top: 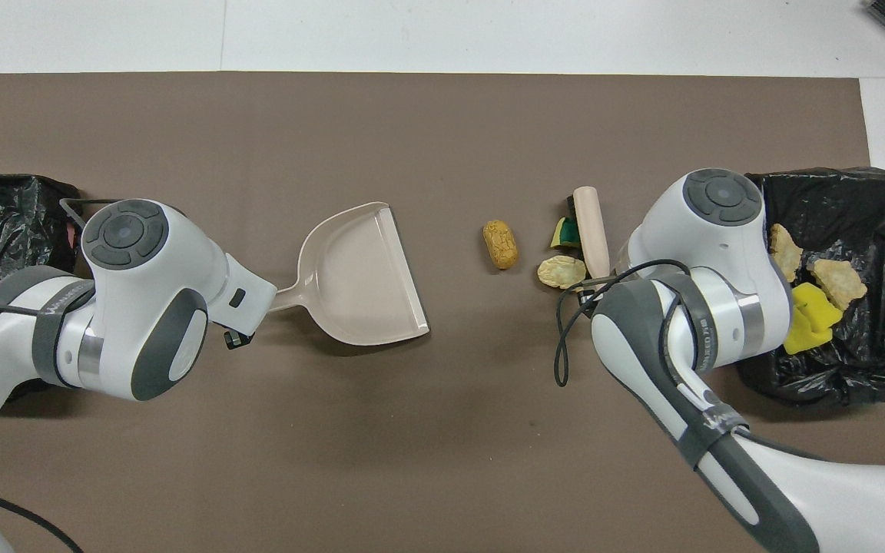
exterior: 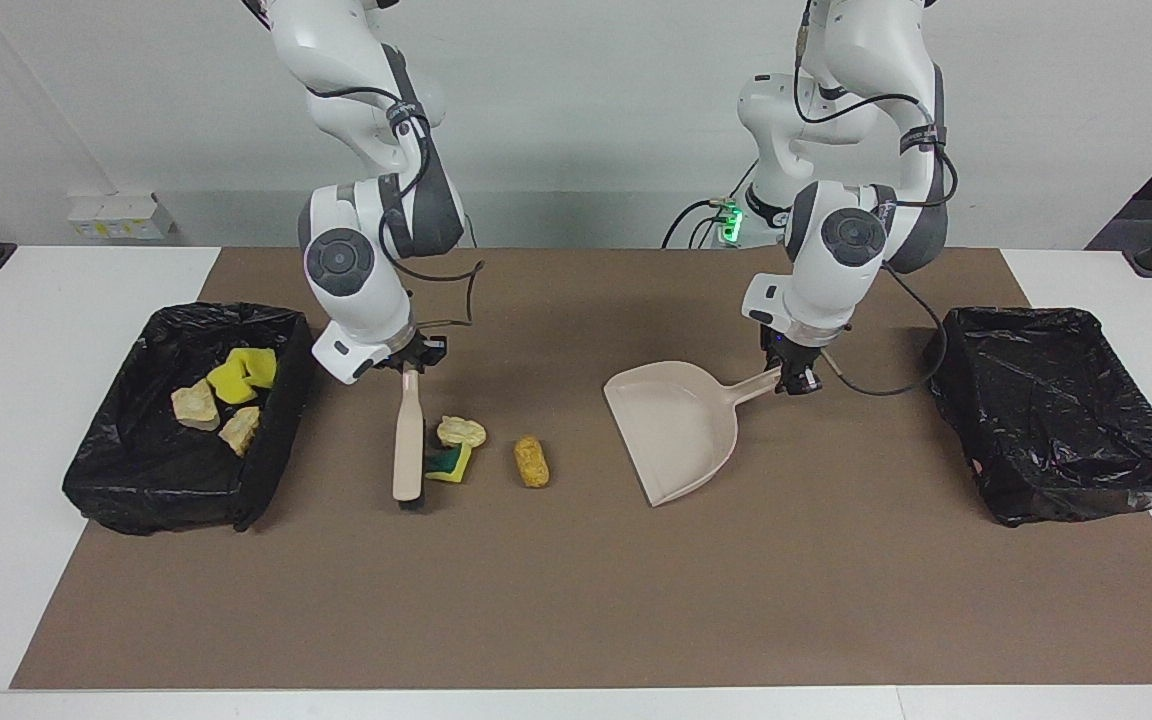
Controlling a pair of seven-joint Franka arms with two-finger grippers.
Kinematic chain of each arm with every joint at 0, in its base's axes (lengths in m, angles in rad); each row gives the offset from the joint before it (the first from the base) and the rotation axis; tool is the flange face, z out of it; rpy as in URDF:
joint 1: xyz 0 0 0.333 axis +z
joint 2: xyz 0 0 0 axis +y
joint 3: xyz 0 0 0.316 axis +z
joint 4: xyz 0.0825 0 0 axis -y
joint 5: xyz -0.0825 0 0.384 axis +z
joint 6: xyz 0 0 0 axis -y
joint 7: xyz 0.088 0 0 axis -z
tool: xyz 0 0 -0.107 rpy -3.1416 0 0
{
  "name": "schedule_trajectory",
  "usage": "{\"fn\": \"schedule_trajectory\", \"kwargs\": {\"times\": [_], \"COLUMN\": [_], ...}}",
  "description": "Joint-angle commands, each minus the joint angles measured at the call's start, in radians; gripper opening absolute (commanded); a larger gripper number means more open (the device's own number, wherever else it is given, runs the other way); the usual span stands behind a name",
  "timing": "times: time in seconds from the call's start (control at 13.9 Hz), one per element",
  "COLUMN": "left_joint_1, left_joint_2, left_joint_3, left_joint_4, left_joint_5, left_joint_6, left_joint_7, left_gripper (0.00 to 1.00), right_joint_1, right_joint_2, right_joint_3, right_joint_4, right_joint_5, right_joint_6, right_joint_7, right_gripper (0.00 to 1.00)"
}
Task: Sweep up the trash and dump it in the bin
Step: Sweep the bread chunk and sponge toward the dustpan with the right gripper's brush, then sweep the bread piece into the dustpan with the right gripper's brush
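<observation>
Lying on the brown mat (exterior: 576, 600) near its middle are three scraps: a golden bread roll (exterior: 531, 461), a pale bread piece (exterior: 461, 431) and a green-and-yellow sponge wedge (exterior: 451, 463), the last two touching. Four more scraps (exterior: 226, 395) sit in the black-lined bin (exterior: 116, 480) at the right arm's end of the mat. Just beside the wedge stands the brush (exterior: 407, 445), its handle pinched by the right gripper (exterior: 414, 362). The left gripper (exterior: 794, 382) pinches the dustpan (exterior: 676, 425) handle. Another black-lined bin (exterior: 1066, 415) sits at the left arm's end.

Opposed high views, shared tabletop (exterior: 576, 600)
</observation>
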Motion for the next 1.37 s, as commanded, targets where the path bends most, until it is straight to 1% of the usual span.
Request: {"fn": "schedule_trajectory", "kwargs": {"times": [0.0, 0.14, 0.29, 0.65, 0.79, 0.94, 1.08, 1.23, 1.3], "left_joint_1": [-0.01, -0.01, -0.01, -0.01, -0.01, -0.01, -0.01, -0.01, -0.01], "left_joint_2": [-0.022, -0.022, -0.022, -0.022, -0.021, -0.021, -0.021, -0.021, -0.021], "left_joint_3": [0.007, 0.007, 0.007, 0.007, 0.007, 0.007, 0.007, 0.007, 0.007], "left_joint_4": [-0.025, -0.025, -0.025, -0.024, -0.024, -0.024, -0.024, -0.024, -0.024], "left_joint_5": [0.014, 0.014, 0.014, 0.014, 0.014, 0.014, 0.014, 0.014, 0.014], "left_joint_6": [0.025, 0.023, 0.023, 0.025, 0.032, 0.032, 0.032, 0.032, 0.032], "left_joint_7": [-0.03, -0.03, -0.03, -0.03, -0.03, -0.03, -0.03, -0.032, -0.03], "left_gripper": [0.0, 0.0, 0.0, 0.0, 0.0, 0.0, 0.0, 0.0, 0.0], "right_joint_1": [0.054, 0.096, 0.155, 0.275, 0.335, 0.366, 0.379, 0.416, 0.424], "right_joint_2": [0.045, 0.073, 0.085, 0.075, 0.056, 0.047, 0.047, 0.047, 0.05], "right_joint_3": [0.005, 0.006, 0.008, 0.011, 0.011, 0.011, 0.012, 0.014, 0.014], "right_joint_4": [0.026, 0.06, 0.068, 0.075, 0.072, 0.072, 0.078, 0.089, 0.104], "right_joint_5": [0.064, 0.105, 0.136, 0.208, 0.216, 0.224, 0.286, 0.338, 0.343], "right_joint_6": [0.057, 0.08, 0.121, 0.122, 0.106, 0.093, 0.103, 0.114, 0.112], "right_joint_7": [0.0, 0.024, 0.05, 0.104, 0.202, 0.23, 0.231, 0.245, 0.253], "right_gripper": [0.0, 0.0, 0.0, 0.0, 0.0, 0.0, 0.0, 0.0, 0.0]}}
